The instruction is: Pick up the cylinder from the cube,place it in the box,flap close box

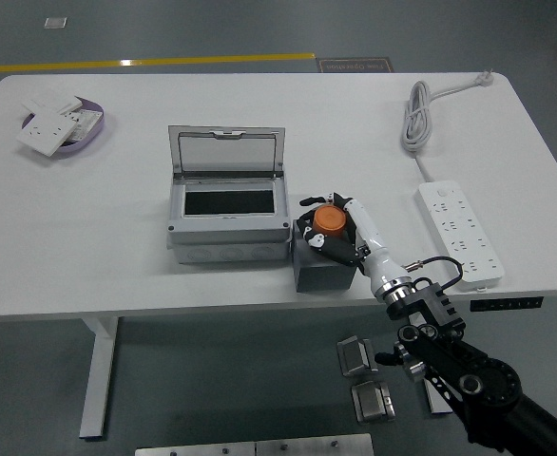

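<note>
One orange cylinder is sitting on the grey cube just right of centre frame, so basically nothing's done yet: it has to be lifted, dropped into the open grey box right beside it on the left, and then the raised lid gets flapped shut. Right hand has its fingers curled round the cylinder like it's gripping it, and the left arm's nowhere in shot.

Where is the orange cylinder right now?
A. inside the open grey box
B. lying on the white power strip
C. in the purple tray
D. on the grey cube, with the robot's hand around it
D: the orange cylinder sits atop the grey cube, the right hand wrapped around it, beside the open box.
</note>
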You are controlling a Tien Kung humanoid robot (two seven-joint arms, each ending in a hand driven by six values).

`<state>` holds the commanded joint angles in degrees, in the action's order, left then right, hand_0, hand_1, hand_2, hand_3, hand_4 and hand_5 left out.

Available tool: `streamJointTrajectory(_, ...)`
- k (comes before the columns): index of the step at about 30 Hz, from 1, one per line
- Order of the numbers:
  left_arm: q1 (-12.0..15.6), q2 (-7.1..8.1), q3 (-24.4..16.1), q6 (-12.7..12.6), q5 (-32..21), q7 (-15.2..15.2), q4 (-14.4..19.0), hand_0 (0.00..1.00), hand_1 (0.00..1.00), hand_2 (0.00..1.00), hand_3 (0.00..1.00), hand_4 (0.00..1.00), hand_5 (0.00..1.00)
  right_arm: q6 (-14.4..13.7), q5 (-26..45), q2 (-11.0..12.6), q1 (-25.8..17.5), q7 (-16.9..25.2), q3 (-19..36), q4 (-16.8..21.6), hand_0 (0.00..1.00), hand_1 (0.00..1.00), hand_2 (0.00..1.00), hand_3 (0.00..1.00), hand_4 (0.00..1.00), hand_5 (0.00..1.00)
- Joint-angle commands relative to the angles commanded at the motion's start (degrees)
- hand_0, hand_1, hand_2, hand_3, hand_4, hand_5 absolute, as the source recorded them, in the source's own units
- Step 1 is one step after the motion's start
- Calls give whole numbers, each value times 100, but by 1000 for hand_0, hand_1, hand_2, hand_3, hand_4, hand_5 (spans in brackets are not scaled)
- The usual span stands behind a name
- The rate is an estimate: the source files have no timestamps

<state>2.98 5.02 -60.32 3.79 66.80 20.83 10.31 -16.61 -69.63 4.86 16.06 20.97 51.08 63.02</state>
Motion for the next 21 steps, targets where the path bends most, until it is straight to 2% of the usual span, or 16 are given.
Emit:
streamJointTrajectory(1,0,0,-1,-3,-1,-3,0,601,642,546,556,644,257,-7,-1,-1,1,-2,0,2,626,598,489,564,368,2)
streamJointTrajectory(2,0,0,-1,-5,0,-5,0,601,641,547,554,645,256,-10,-2,-2,2,-3,1,3,570,566,470,528,232,2)
streamJointTrajectory(8,2,2,3,-37,-11,-40,0,601,641,547,554,645,256,-60,4,-5,12,-4,10,13,570,566,470,528,232,2)
streamJointTrajectory(9,2,3,1,-44,-7,-45,0,600,641,547,554,644,256,-72,5,-3,17,3,13,18,493,538,451,482,41,2)
streamJointTrajectory(14,7,-1,0,-59,-3,-55,0,600,641,547,554,644,256,-138,-24,25,77,4,25,61,493,538,451,482,41,2)
streamJointTrajectory(15,8,-3,-5,-62,1,-56,0,601,641,547,556,644,258,-159,-49,37,99,-12,26,82,438,496,430,430,28,2)
streamJointTrajectory(16,9,-6,-10,-63,7,-55,0,601,641,547,556,644,258,-188,-100,52,125,-43,25,114,438,496,430,430,28,2)
streamJointTrajectory(21,24,-22,-29,-70,19,-43,0,601,641,548,557,646,259,-368,-648,132,448,-467,-166,389,433,496,430,414,33,2)
